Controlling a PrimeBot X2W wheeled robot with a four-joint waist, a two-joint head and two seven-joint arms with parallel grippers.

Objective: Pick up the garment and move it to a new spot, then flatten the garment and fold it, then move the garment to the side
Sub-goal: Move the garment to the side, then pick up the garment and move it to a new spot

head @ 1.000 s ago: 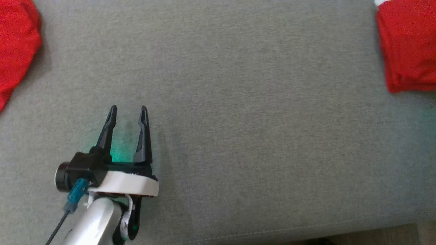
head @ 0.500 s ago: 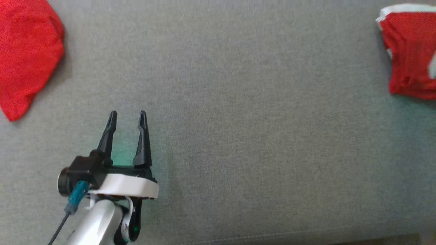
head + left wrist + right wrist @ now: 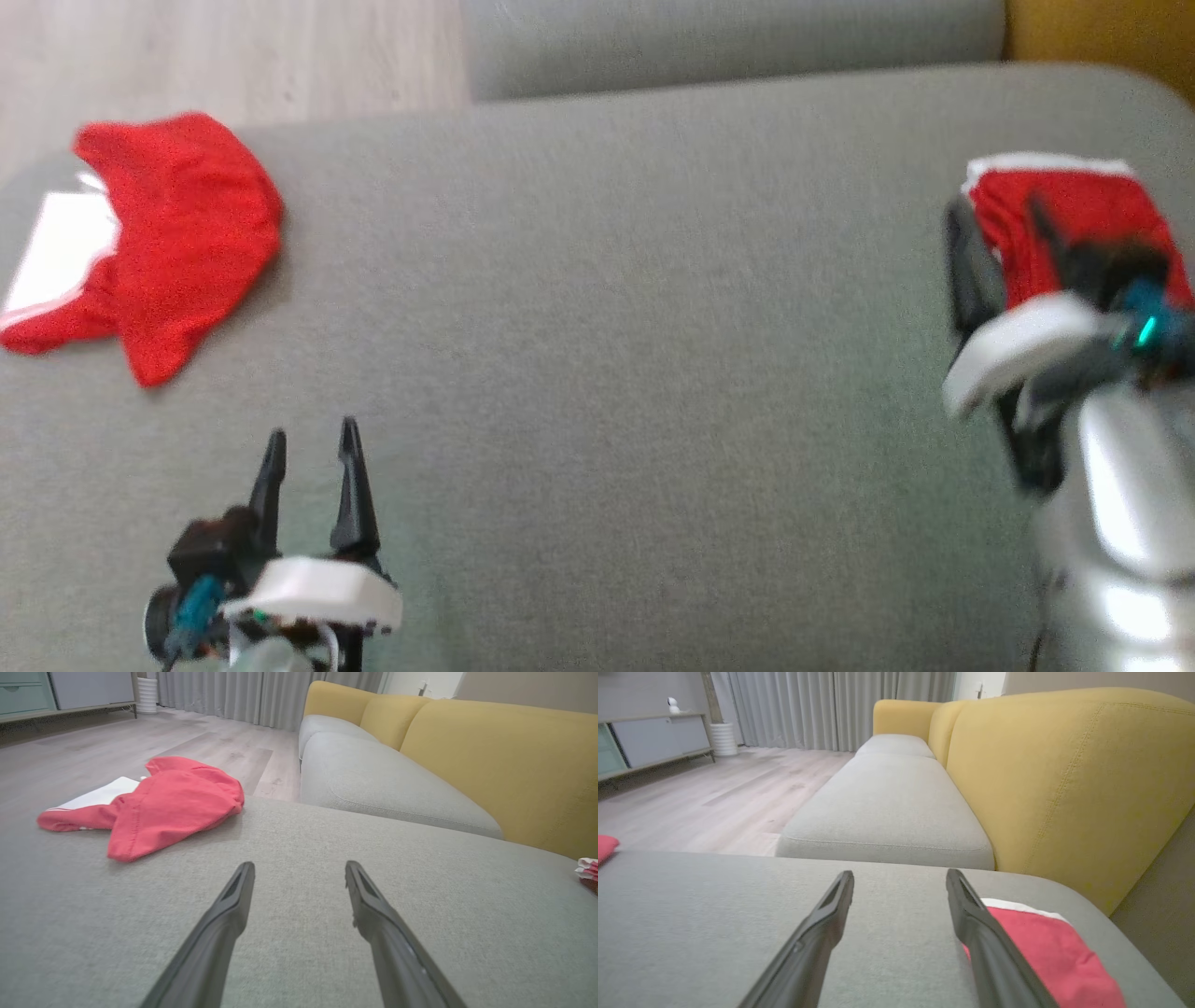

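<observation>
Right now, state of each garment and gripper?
Folded red garment: folded, lying on the grey cushion near its right end, not held.
Crumpled red garment: unfolded, bunched up, lying at the cushion's left end, nothing touching it.
Left gripper: open, empty, over bare cushion.
Right gripper: open, empty, beside the folded garment.

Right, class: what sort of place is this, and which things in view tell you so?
Probably a living room: a grey and yellow sofa, long curtains, and a low sideboard on a wood floor.
</observation>
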